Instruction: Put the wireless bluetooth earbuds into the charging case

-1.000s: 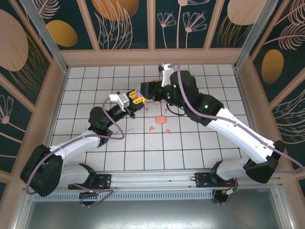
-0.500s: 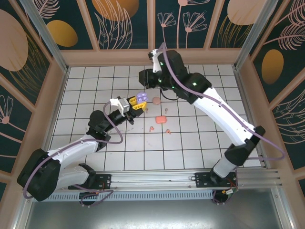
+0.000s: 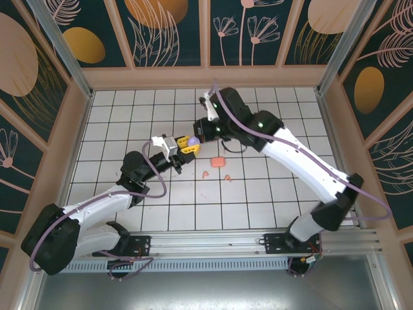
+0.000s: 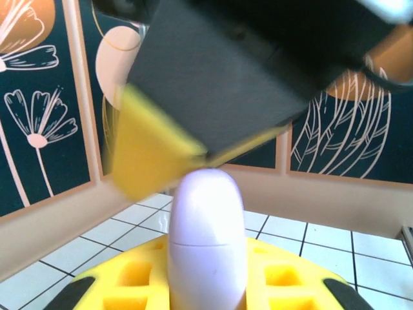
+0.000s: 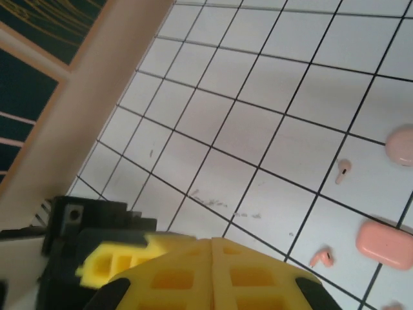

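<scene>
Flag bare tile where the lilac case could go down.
Free: far-left tiles beside the left wall; far-right tiles below the back wall. Crowded: centre, where coral case and earbuds lie beside left pincer and right pincer.

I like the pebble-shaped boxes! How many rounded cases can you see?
3. A lilac case is clamped in the left tool; a coral case and a pale pink case lie apart on the tiled floor. The arms may hide more.

The lilac pebble-shaped plastic case (image 4: 205, 245) looks smooth, with a soft sheen. The yellow pocketed plastic finger pads (image 4: 261, 253) appear matt. The white tiled floor (image 5: 310, 84) is smooth and faintly scuffed. The coral rounded plastic case (image 5: 386, 244) looks satiny.
</scene>
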Available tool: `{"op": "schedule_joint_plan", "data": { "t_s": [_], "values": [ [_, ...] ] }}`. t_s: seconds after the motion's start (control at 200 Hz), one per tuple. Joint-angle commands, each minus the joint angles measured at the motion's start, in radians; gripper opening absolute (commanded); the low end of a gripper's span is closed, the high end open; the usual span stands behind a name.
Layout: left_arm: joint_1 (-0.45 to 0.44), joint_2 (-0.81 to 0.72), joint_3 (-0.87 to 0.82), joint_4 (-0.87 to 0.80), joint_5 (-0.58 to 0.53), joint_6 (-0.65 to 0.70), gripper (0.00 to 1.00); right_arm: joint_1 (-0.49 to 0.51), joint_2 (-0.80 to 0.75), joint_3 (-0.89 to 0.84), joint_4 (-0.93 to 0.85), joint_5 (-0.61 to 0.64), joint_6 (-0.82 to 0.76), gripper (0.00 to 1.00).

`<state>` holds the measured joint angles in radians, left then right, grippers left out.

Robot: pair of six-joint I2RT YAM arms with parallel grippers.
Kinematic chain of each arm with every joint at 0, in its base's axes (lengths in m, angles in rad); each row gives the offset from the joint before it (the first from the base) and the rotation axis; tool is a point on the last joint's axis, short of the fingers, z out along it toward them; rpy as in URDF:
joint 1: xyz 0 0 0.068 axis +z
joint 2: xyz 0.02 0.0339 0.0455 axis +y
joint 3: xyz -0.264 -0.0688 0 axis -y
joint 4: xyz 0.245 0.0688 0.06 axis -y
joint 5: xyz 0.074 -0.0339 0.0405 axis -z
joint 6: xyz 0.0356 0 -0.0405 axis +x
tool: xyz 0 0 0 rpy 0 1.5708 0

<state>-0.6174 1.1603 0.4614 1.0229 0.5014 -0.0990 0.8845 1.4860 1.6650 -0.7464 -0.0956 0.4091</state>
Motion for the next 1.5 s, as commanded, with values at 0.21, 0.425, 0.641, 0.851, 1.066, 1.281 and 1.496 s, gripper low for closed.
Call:
{"op": "schedule_joint_plan", "data": {
  "t_s": [0.21,0.425,0.641,0.851,1.066,1.281,1.496],
  "values": [
    [0.007,-0.008,0.001,0.002,-0.118,-0.151,0.00,-0.065,-0.204,-0.214,0.139,0.086,0.197,0.18],
    [0.007,0.008,0.001,-0.179,-0.295,-0.352,0.00,-0.107,-0.163,-0.169,0.153,0.105,0.237,0.40],
    [0.027,0.055,-0.043,-0.247,-0.374,-0.447,0.00,-0.154,-0.123,-0.083,0.161,0.140,0.269,0.68],
    [0.138,0.217,-0.059,-0.157,-0.252,-0.605,0.00,-0.176,-0.033,0.120,0.118,0.191,0.309,0.84],
    [0.201,0.353,-0.058,-0.118,-0.159,-0.704,0.00,-0.195,0.057,0.262,0.126,0.117,0.314,0.87],
    [0.225,0.455,-0.076,-0.057,-0.073,-0.808,0.00,-0.243,0.126,0.375,0.135,0.016,0.310,0.89],
    [0.237,0.512,-0.125,-0.030,-0.077,-0.856,0.00,-0.271,0.151,0.418,0.157,-0.038,0.309,0.89]
  ]
}}
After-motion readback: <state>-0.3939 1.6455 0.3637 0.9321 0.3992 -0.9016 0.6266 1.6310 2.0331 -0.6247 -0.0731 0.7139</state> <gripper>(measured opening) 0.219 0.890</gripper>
